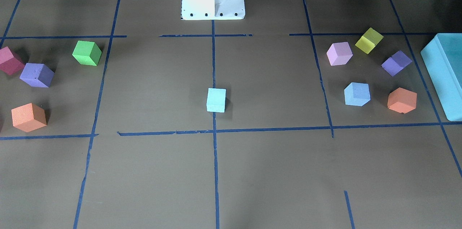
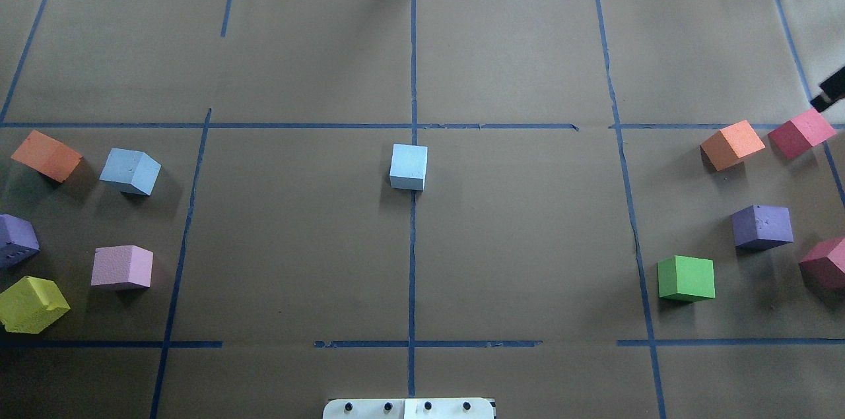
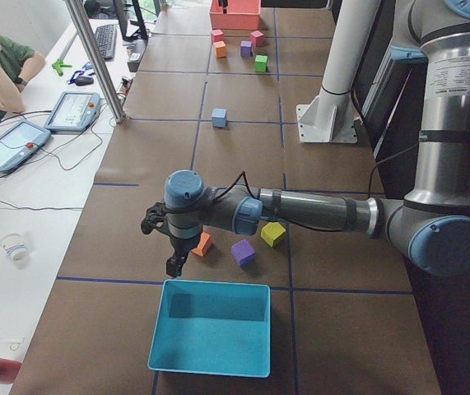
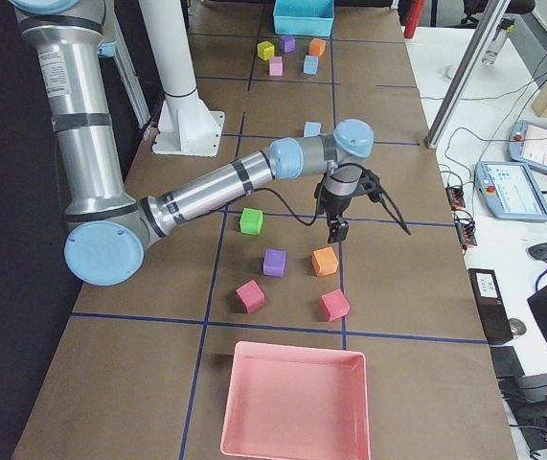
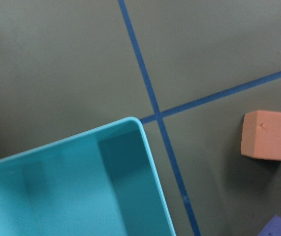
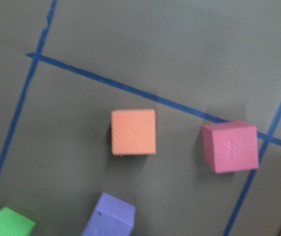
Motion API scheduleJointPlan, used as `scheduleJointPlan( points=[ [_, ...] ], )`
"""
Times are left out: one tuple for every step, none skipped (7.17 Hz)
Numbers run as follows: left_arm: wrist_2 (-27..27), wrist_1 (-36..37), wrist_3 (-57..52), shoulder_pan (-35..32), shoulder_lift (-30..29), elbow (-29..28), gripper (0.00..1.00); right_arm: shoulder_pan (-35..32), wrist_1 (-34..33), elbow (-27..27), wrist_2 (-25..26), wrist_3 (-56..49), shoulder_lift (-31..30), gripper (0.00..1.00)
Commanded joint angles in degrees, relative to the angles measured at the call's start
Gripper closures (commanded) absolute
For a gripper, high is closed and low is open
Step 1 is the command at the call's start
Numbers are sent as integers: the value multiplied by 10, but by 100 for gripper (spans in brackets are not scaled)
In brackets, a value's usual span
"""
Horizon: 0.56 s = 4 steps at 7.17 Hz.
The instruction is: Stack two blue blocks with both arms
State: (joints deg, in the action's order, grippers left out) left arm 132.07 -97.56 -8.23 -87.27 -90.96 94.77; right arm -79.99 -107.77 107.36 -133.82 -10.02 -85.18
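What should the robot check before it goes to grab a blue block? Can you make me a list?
1. Both blue blocks in sight: ok. The cyan block sits mid-table and the sky-blue block on the robot's left side.
2. Nothing on top of either block: ok.
3. Blocks stacked: not ok, they lie far apart.
4. Left tool above the sky-blue block: not ok, it hangs by the teal box.
5. Right tool above the cyan block: not ok, it hangs by an orange cube.
6. Tools open and ready: cannot tell.
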Motion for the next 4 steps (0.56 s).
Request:
scheduleJointPlan(
  points=[
    [49, -9, 68, 4, -12, 10, 0, -70, 23, 1, -4, -131, -114, 0],
    [63, -26, 73, 47, -11, 19, 0, -81, 92, -4, -2, -128, -172, 1],
    [79, -28, 114, 84, -12, 22, 0, -91, 135, 3, -2, -85, -210, 1],
    [76, -63, 192, 123, -12, 31, 0, -91, 162, 9, -1, -28, -217, 1]
  ],
)
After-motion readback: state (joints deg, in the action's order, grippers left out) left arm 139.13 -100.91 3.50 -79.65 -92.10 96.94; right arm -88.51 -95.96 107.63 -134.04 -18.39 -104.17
